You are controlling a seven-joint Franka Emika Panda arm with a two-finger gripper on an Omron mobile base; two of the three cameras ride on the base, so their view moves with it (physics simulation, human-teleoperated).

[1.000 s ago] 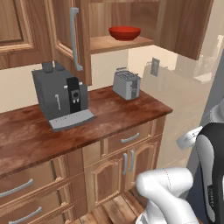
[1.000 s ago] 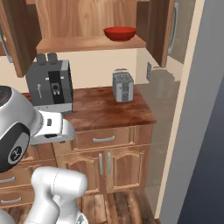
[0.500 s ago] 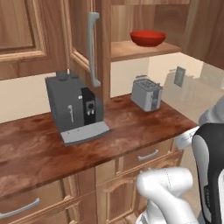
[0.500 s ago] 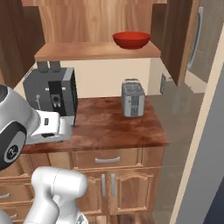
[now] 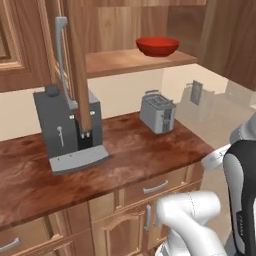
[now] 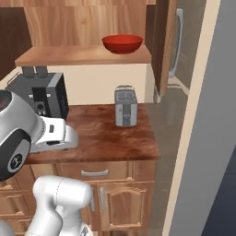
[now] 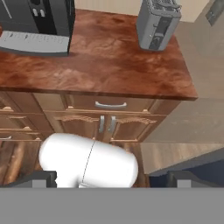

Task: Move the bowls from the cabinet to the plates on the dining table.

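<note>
Up on the open cabinet shelf sits the red bowl — at about twelve o'clock from the toaster, which stands on the wood-grain counter. At nine o'clock from the toaster is the coffee machine. Low down, the gripper hangs with jaws spread wide, empty — its dark fingertips well apart above the floor.

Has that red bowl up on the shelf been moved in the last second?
No. The red bowl sits on the same spot of the wooden shelf, above the toaster. The whole picture shifted because the robot's base drove, not the bowl.
</note>
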